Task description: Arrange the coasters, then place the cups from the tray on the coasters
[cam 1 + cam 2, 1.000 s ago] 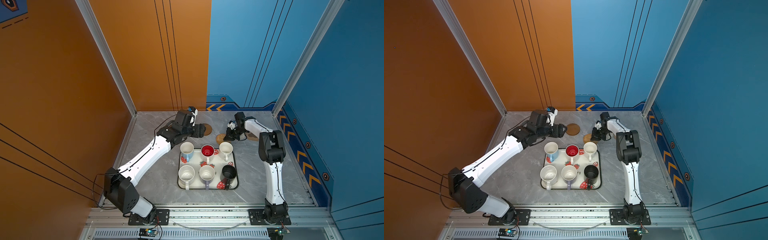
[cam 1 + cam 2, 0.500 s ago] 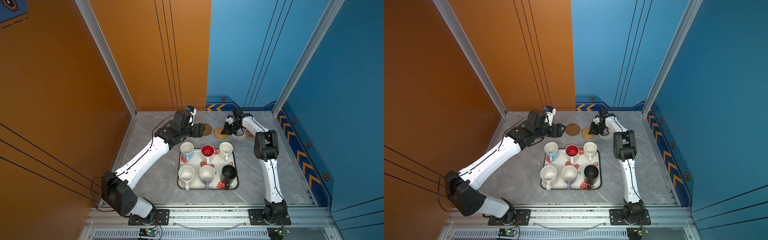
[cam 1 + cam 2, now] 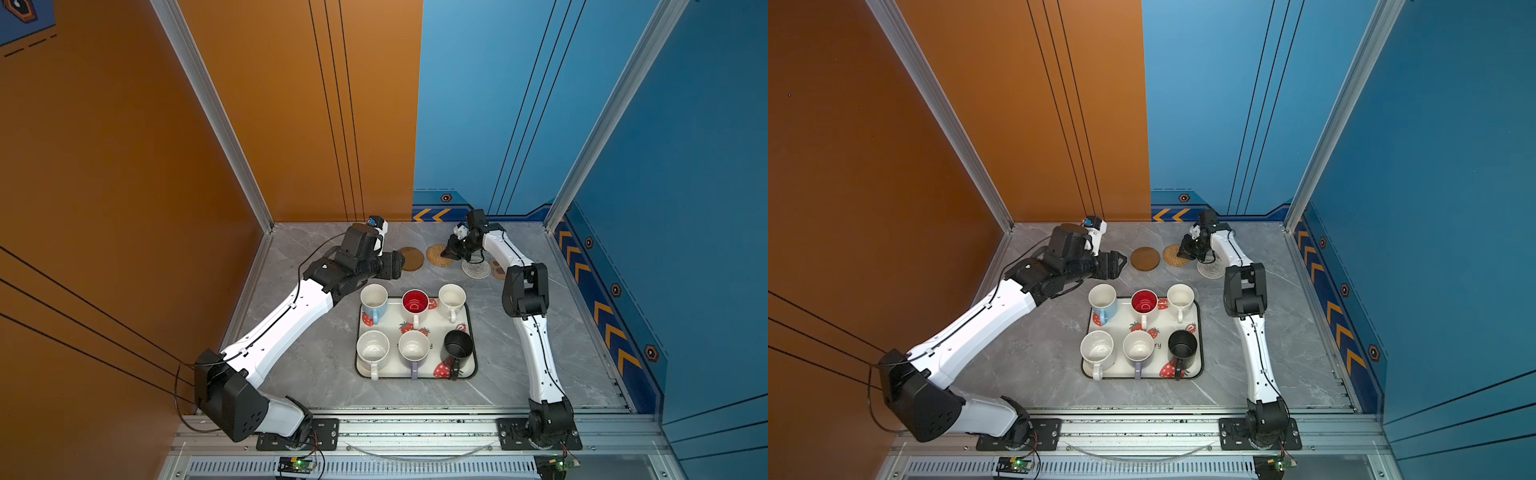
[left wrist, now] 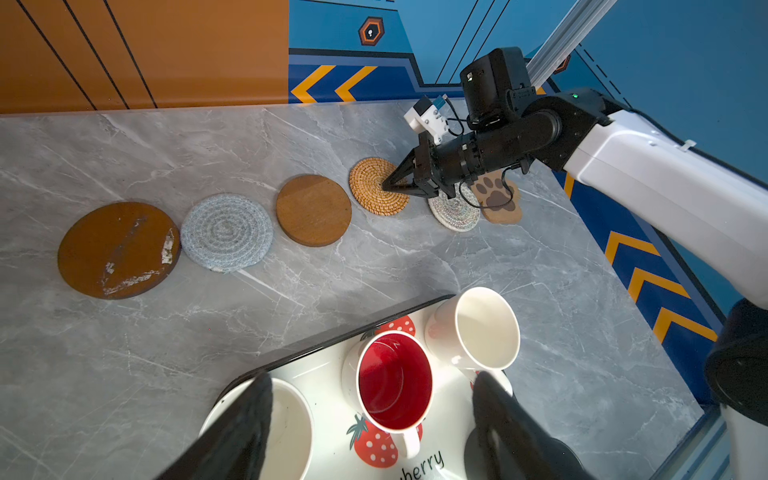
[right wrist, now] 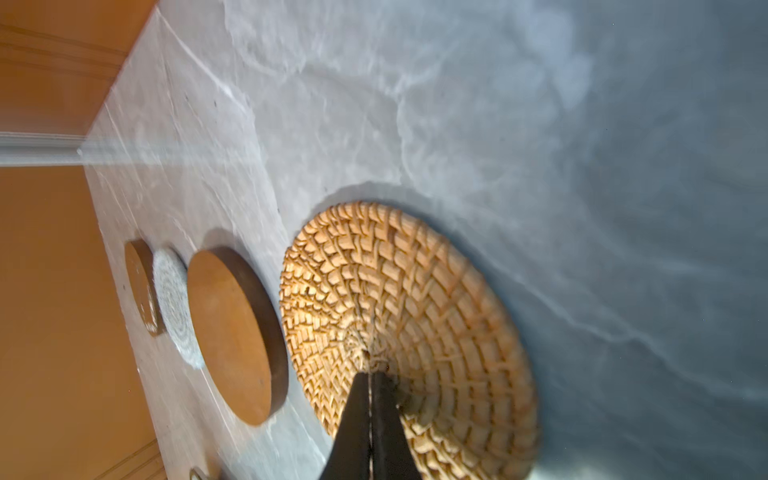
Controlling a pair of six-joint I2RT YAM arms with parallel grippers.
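Note:
Six coasters lie in a row at the back: worn brown disc [image 4: 118,249], grey woven round [image 4: 226,232], brown disc [image 4: 313,210], rattan round [image 4: 376,185], white woven round [image 4: 453,212], paw-print cork [image 4: 498,199]. My right gripper [image 5: 370,376] is shut, its tips pressing on the rattan's middle [image 3: 438,254]. My left gripper [image 3: 398,264] hangs open and empty behind the tray [image 3: 436,330], beside the brown disc [image 3: 411,258]. The tray holds the cups: light blue [image 3: 374,299], red-inside [image 3: 415,301], cream [image 3: 452,297], speckled [image 3: 372,349], lavender [image 3: 413,347], black [image 3: 458,345].
The left arm [image 3: 291,316] covers the two leftmost coasters in both top views. The orange wall [image 3: 291,124] and the blue wall [image 3: 498,124] stand close behind the coaster row. Grey marble table [image 3: 561,332] lies bare right of the tray.
My right gripper, shut, has slid the rattan round toward the back wall, into line with the brown disc. The left gripper has stayed open and hardly moved.

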